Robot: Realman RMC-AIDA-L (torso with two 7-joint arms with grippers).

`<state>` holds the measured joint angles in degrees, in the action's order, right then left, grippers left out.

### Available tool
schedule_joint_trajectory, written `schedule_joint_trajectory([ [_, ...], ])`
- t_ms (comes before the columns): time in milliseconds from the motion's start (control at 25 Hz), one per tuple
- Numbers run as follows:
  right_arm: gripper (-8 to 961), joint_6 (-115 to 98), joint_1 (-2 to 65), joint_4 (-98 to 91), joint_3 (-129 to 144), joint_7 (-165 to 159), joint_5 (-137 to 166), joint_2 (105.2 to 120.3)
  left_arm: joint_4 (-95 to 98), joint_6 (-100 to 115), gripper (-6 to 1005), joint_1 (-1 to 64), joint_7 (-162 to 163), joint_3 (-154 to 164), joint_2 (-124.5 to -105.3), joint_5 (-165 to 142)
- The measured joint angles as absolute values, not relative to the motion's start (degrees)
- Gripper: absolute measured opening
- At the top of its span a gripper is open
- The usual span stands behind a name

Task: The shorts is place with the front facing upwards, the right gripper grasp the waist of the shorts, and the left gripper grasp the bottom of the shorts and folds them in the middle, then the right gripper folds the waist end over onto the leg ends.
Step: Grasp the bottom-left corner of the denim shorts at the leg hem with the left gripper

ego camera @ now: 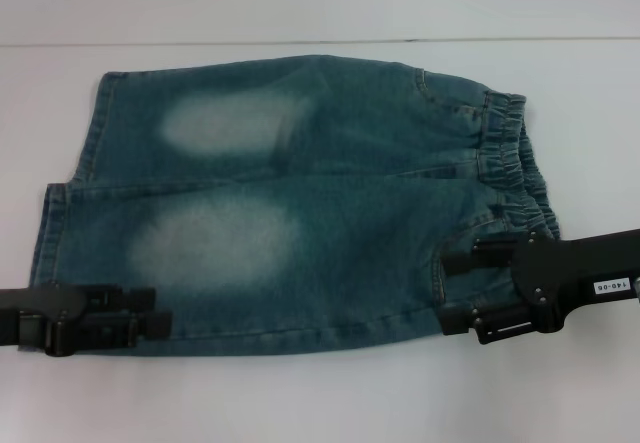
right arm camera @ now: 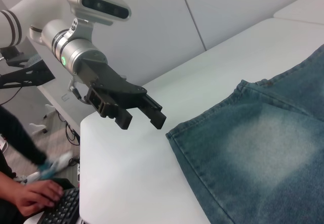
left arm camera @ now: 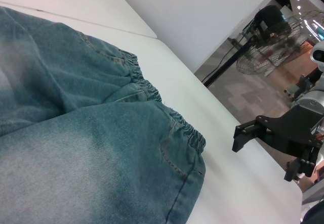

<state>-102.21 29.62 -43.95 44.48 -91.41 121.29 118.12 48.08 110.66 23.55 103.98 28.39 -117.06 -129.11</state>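
the shorts lay flat across the table, waist toward my right gripper, hems toward my left gripper; both hung open, empty, at the near edge.

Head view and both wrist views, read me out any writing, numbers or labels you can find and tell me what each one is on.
"140-06": on a small white sticker on the black bar of the right hand, seen in the head view, where it reads upside down.
No other text can be read: none shows on the shorts, the left hand or the table.
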Motion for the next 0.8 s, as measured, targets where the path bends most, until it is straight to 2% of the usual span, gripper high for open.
schedule_joint_trajectory([
  [800,911,-102.10,29.62,-43.94,44.48,-91.41,121.29,118.12,47.97,110.72,655,23.57,104.36,28.39,-117.07,-129.11],
])
